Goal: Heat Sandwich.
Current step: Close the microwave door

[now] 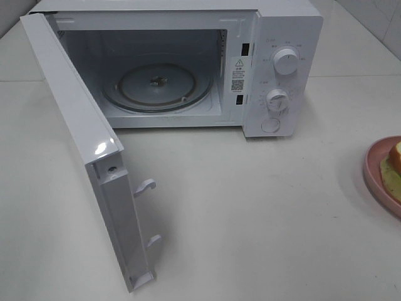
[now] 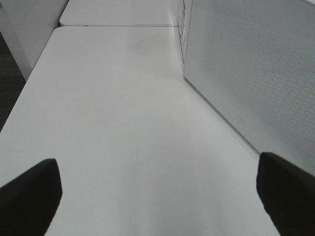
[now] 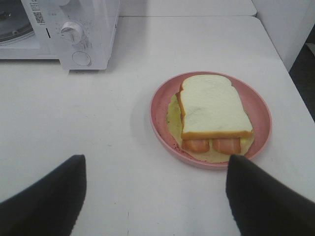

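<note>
Microwave (image 1: 188,69) standing at the far middle of the bench (image 1: 250,219), door (image 1: 94,157) swung open to the left, turntable (image 1: 156,84) bare. Sandwich (image 3: 211,110) lying on pink plate (image 3: 160,115) at the right edge, untouched. Right gripper (image 3: 155,191) fingers spread wide, holding nothing, short of the plate; left gripper (image 2: 157,196) fingers wide too, over bare bench beside the door. Best gripping the plate rim, keeping it level. Plate mostly cut off in the high view; arms unseen there.

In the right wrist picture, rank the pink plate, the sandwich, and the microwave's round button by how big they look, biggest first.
1. Pink plate, the widest of the three.
2. Sandwich, lying inside the plate's rim.
3. Round button on the microwave, clearly smallest, though it is farther from the camera, which shrinks it somewhat.
</note>
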Robot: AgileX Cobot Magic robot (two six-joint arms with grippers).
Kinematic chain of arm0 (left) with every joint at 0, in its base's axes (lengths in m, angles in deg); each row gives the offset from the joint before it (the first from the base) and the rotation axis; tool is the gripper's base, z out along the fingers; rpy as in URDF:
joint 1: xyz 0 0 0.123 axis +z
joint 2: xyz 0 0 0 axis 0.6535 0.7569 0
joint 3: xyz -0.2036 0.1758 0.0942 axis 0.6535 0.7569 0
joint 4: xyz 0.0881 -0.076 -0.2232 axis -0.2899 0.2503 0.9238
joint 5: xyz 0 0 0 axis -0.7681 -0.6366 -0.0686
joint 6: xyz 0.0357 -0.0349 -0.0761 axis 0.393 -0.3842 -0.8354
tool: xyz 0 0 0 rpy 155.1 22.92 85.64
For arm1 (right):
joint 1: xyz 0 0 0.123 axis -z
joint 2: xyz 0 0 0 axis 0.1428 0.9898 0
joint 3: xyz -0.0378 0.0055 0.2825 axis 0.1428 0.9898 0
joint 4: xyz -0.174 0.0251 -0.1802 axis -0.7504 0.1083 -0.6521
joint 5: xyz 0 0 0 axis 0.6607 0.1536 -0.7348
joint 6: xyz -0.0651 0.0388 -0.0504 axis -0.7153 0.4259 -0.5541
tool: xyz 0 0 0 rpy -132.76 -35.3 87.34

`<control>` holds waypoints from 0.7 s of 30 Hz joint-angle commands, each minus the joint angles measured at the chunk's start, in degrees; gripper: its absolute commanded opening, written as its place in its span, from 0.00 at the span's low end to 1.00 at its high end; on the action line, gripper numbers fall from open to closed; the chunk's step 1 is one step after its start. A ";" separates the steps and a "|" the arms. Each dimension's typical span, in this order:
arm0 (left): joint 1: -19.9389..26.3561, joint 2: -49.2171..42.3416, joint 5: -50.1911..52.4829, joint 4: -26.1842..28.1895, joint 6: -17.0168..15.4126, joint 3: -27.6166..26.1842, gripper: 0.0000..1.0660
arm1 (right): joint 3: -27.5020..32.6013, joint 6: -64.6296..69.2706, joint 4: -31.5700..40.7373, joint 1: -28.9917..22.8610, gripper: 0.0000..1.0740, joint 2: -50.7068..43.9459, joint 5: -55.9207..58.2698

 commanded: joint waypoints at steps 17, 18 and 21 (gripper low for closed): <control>0.17 12.15 12.09 0.52 -0.29 -2.81 0.80 | 0.17 -0.69 -0.17 0.34 0.71 -1.43 -0.11; 0.17 13.29 13.06 0.52 -0.29 -2.69 0.75 | 0.17 -0.69 -0.17 0.34 0.71 -1.43 -0.11; 0.11 17.02 16.33 0.52 -0.29 -1.95 0.55 | 0.17 -0.69 -0.17 0.34 0.71 -1.43 -0.11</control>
